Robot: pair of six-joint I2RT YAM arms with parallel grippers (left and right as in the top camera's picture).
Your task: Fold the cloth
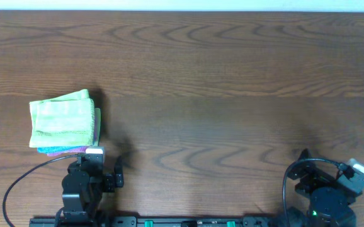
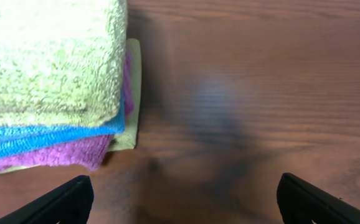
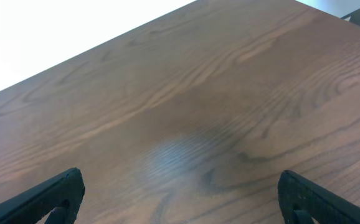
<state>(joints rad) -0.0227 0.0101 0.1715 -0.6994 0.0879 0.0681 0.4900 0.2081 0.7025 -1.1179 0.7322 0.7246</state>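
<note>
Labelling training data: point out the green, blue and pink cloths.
green cloth (image 2: 49, 56), left wrist view, top face
blue cloth (image 2: 43, 140), left wrist view, folded edge
pink cloth (image 2: 49, 158), left wrist view, folded edge

Wide-spread right gripper (image 3: 180, 198) above wooden table (image 3: 198, 87)

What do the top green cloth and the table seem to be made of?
The green cloth looks like microfibre terry, matte, with a fuzzy looped pile. The table looks like wood or wood-look laminate: dark brown grain lines, a faint sheen; which one I cannot tell.
</note>
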